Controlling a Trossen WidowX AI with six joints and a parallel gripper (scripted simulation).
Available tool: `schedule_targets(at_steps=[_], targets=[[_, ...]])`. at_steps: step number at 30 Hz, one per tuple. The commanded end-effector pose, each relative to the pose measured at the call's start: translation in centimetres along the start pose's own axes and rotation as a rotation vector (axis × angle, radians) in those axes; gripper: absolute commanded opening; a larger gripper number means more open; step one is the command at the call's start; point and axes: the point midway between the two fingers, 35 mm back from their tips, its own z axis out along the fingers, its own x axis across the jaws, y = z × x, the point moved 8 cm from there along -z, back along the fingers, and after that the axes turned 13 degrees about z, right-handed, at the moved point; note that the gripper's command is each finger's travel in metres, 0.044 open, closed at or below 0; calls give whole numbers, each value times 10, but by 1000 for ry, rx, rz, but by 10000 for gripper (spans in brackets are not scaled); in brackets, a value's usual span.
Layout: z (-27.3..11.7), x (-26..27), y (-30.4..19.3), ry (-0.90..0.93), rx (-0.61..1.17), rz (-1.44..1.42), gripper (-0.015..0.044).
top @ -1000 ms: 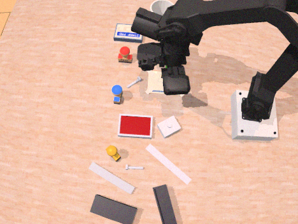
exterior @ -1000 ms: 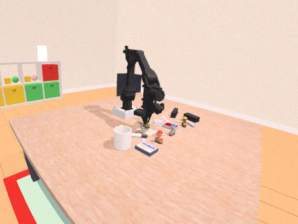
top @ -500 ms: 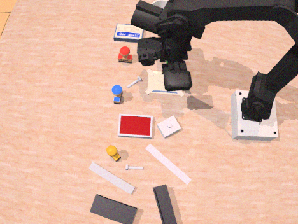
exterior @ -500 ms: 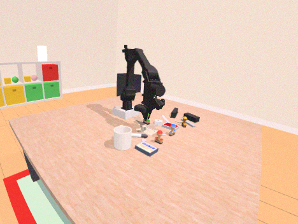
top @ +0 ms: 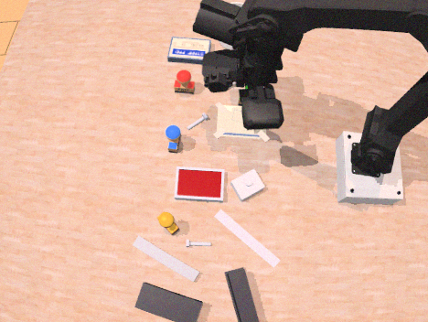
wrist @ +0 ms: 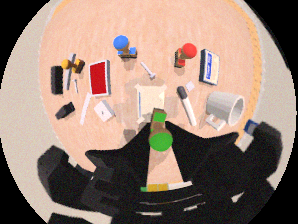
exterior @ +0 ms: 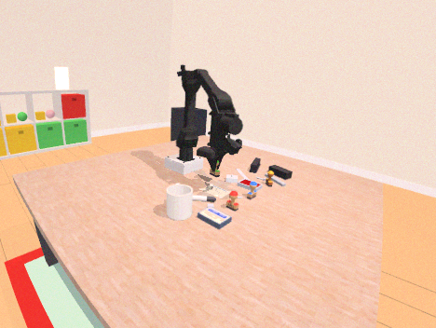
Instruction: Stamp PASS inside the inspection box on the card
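I make out a blurry "STAMP PAD" on the flat blue-edged case [top: 188,44] [exterior: 214,217] [wrist: 214,68], toward the tabletop's [top: 82,146] [exterior: 289,261] [wrist: 160,30] upper-left edge from above
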Motion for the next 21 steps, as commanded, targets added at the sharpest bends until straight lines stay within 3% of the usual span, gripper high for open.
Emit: schedule_targets(at_steps=[1, 21], targets=[[-3, 9, 3, -1, -4, 1, 0], [-3, 97, 4, 6, -3, -1, 0]])
